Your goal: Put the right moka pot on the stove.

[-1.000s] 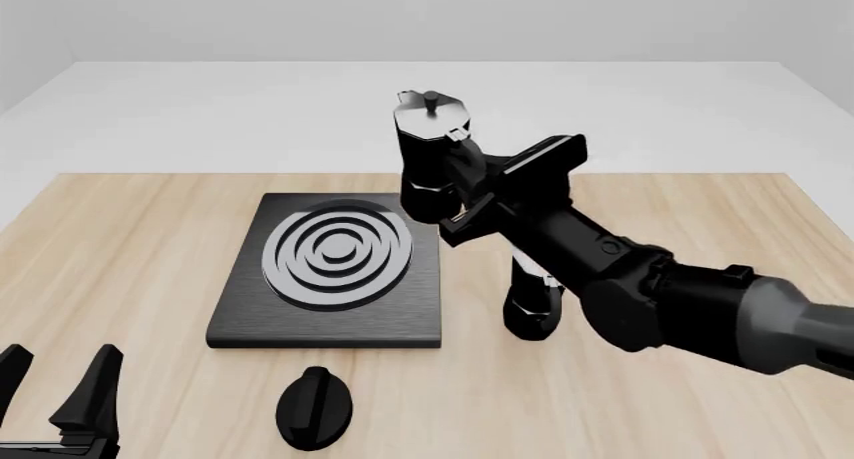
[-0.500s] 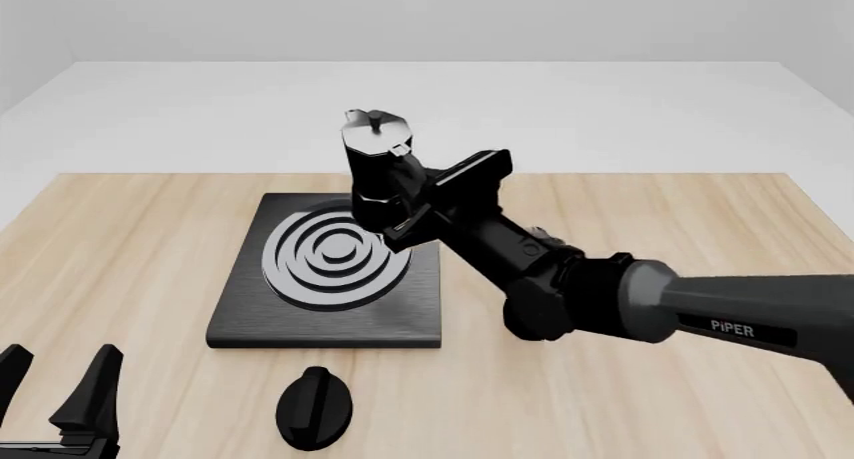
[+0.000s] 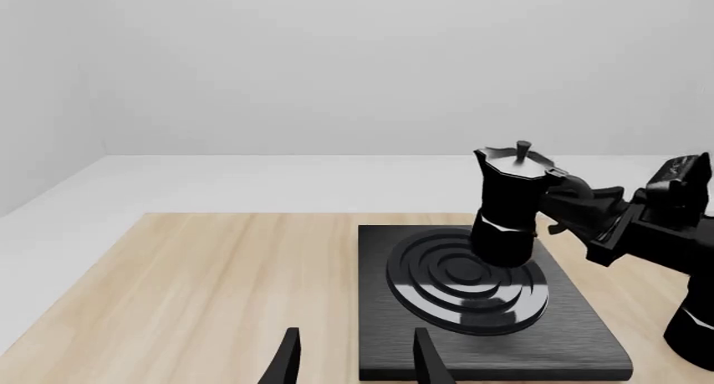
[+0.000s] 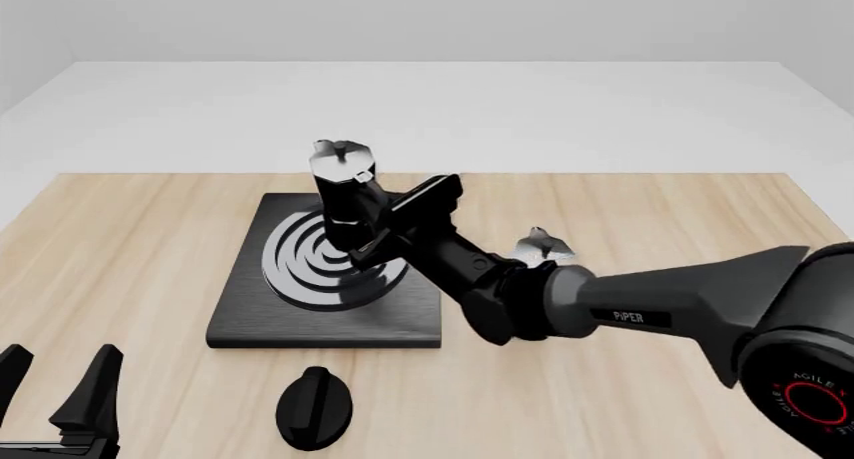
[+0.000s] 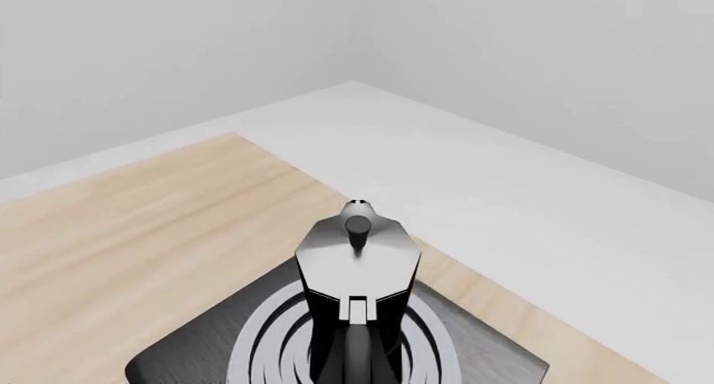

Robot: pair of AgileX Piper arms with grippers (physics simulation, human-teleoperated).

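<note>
With the right hand [image 4: 378, 226] clamped on its handle, the left moka pot [image 4: 344, 197] hangs over the stove [image 4: 254, 314].
Rigid, probably top-heavy; handle's the sensible grip. Left hand [image 4: 56, 394] spread, idle.

Right arm reaches forward-left with its pincer [image 4: 378, 226] clamped, while the left pincer [image 4: 54, 399] rests low, fingers spread

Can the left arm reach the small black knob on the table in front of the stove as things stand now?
Probably yes. The left gripper sits open near the table's front edge, and the black knob lies beside it with bare wood between; the right arm is further back.
</note>
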